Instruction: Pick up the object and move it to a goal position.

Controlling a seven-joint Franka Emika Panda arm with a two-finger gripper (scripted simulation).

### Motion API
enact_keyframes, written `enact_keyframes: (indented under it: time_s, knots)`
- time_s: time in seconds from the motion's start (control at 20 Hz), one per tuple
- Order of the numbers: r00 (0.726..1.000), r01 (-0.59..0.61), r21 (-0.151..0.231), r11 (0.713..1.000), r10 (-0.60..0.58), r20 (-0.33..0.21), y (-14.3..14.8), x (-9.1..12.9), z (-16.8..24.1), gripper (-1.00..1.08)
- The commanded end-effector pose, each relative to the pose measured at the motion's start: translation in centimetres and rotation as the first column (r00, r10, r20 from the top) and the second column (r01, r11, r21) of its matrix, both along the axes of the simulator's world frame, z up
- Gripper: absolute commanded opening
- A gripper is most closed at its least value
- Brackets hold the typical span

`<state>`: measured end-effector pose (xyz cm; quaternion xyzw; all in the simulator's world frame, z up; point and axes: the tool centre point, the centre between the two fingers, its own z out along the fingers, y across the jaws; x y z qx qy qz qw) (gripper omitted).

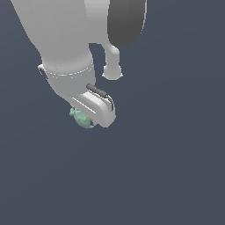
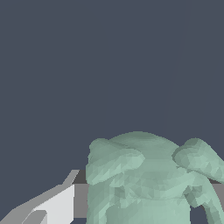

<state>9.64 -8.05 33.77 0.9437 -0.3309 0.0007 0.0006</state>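
Note:
The object (image 1: 81,117) is a small pale mint-green lump with stubby protrusions. In the exterior view it pokes out from under the white hand of my gripper (image 1: 89,116), whose fingertips are hidden by the hand. The object (image 2: 144,179) looms large in the wrist view, pressed against a grey-white finger (image 2: 57,204) on one side. A dark strip of the other finger shows at its far side. The gripper looks shut on the object.
The flat dark blue-grey floor (image 1: 167,176) spreads all around with nothing else on it. The white arm links (image 1: 66,39) and a dark joint cover (image 1: 127,22) fill the upper part of the exterior view.

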Motion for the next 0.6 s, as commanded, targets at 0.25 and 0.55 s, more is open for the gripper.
enact_keyframes:
  time_s: [0.25,0.55]
  knots:
    - [1.000,-0.001,0.000,1.000,0.001,-0.001,-0.3,1.1,3.6,-1.00]
    - [1.000,-0.001,0.000,1.000,0.001,-0.001,-0.4,1.8,5.6,-1.00]
